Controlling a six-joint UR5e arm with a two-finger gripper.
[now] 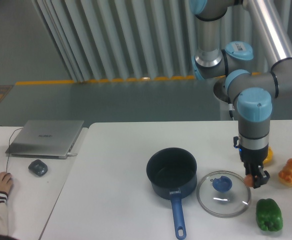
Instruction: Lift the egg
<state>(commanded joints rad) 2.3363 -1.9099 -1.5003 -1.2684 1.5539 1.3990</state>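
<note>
Black two-finger gripper clamped on small pinkish-tan oval egg, held above white table | dark blue saucepan left | round glass lid beside | green pepper lower right

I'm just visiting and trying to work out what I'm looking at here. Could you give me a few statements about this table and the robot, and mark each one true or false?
1. The gripper has a small pinkish egg between its fingers. True.
2. The glass lid sits on top of the pot. False: it lies flat on the table to the right of the pot, which is open.
3. The green pepper lies near the front right corner of the table. True.
4. The pot's blue handle points toward the back wall. False: it points toward the front edge.
5. The laptop on the left is open. False: it is closed.
</note>
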